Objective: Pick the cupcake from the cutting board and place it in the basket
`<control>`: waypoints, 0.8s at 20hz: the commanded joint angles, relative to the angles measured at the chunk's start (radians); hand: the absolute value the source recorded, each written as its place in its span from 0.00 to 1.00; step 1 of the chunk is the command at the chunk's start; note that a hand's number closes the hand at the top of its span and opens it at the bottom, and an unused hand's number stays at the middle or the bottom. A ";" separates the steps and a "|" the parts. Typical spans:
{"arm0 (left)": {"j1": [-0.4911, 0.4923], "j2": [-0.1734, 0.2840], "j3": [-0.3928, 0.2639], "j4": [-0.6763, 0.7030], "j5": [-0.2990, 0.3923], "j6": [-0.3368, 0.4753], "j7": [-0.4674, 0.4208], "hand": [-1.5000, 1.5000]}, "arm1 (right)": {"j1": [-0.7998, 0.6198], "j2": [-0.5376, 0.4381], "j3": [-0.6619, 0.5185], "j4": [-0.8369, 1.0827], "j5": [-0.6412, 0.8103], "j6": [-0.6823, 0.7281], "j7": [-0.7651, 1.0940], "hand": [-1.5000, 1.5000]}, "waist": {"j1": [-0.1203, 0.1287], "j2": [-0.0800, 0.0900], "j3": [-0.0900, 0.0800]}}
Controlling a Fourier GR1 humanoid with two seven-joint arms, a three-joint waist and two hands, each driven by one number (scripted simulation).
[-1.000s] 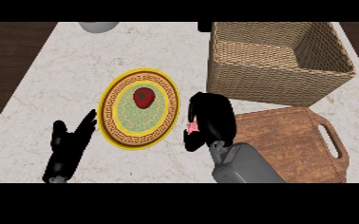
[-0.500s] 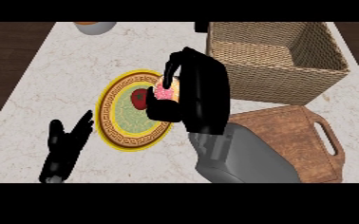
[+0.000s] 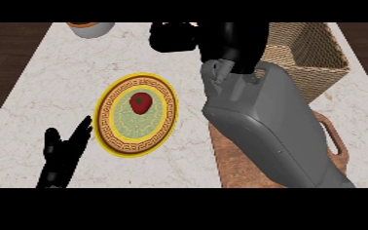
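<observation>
Right hand (image 3: 215,41) lifted toward one basket (image 3: 316,63), fingers curled (contents hidden), left hand (image 3: 63,153) spread, one plate (image 3: 115,131).

Cupcake hidden behind right hand (image 3: 229,41)

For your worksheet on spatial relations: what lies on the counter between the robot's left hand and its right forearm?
In the head view, a yellow-rimmed plate carrying a red fruit sits between the left hand and right forearm.

No readable text, no labels, no brands, no numbers, no signs on anything in view
</observation>
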State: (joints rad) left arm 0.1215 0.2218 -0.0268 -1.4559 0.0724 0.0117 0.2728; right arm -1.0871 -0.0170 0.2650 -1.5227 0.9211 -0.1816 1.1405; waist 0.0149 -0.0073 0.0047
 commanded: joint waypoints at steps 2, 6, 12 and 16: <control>0.021 0.008 0.016 0.015 0.005 -0.002 0.033 0.50 | -0.120 -0.003 -0.117 0.080 0.021 0.086 0.131 1.00 | -0.007 0.004 -0.006; -0.042 -0.023 0.022 0.090 -0.011 0.022 0.020 0.50 | -0.091 -0.044 -0.173 0.125 -0.013 0.094 0.040 1.00 | -0.015 0.007 -0.005; 0.071 -0.013 -0.005 -0.017 -0.017 -0.015 -0.008 0.50 | -0.044 -0.084 -0.223 0.298 -0.020 0.019 -0.125 1.00 | -0.001 0.008 -0.005; -0.002 -0.036 -0.014 0.000 -0.038 0.018 0.055 0.50 | -0.026 -0.140 -0.299 0.354 -0.099 0.039 -0.242 1.00 | -0.007 0.009 -0.004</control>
State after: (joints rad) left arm 0.1231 0.2089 -0.0125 -1.4569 0.0583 0.0094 0.2711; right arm -1.1531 -0.1272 0.0069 -1.2093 0.8641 -0.1442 0.9689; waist 0.0119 -0.0014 0.0063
